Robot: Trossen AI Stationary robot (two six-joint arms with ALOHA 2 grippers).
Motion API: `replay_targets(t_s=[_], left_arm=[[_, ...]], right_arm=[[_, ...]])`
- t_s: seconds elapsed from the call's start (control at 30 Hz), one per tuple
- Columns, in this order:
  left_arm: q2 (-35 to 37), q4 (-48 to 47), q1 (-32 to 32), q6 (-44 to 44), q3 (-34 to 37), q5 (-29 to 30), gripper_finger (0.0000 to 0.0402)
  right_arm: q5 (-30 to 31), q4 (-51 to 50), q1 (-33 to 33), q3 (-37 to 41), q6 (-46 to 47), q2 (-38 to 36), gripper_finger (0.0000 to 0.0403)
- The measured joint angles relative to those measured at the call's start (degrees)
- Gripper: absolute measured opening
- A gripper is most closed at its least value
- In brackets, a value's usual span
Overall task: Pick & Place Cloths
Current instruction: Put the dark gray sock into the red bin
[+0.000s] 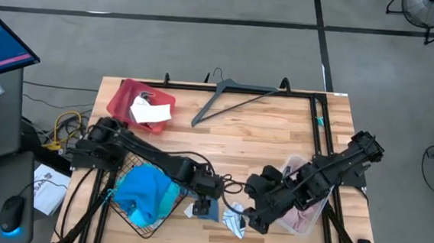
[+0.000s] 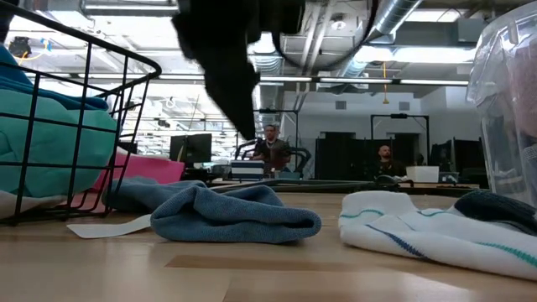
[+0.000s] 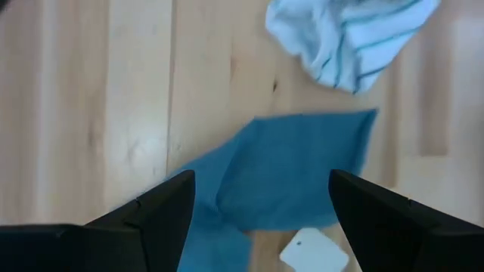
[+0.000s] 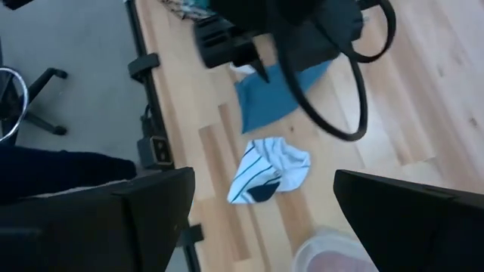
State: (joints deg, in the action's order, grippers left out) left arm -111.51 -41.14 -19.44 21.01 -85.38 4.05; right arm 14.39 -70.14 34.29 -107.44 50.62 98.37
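Left wrist: blue cloth [image 3: 291, 170] (blank tag [image 3: 314, 251]).

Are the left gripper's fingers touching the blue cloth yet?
Apart. The left wrist view shows the open fingers above the blue cloth, which lies flat and ungrasped on the table.

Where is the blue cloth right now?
The blue cloth lies flat near the table's front edge in the high view, under the open left gripper, between the wire basket and the white striped cloth.

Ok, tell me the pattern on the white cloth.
White cloth: thin teal stripes, clearest in the left wrist view.
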Motion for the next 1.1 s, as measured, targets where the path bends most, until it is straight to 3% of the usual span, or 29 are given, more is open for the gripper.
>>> replay_targets(t_s=[0.63,0.77,0.93,1.1], left_arm=[[-10.77,0.22,-0.13,-5.75,-0.26,1.03,0.0274],[-10.85,0.43,0.0,-5.76,-0.24,1.64,0.0199],[-10.96,0.43,1.12,-5.73,-0.13,2.51,0.0033],[-6.48,-0.76,3.1,-6.16,0.5,2.04,0.0005]], right_arm=[[-0.54,-0.1,8.21,0.0,10.66,0.0,0.0312],[-0.46,-0.1,8.96,0.0,10.97,0.0,0.0312],[-0.42,-0.08,9.13,0.0,10.99,0.0,0.0312],[-0.42,-0.08,9.08,0.0,10.99,0.0,0.0312]])
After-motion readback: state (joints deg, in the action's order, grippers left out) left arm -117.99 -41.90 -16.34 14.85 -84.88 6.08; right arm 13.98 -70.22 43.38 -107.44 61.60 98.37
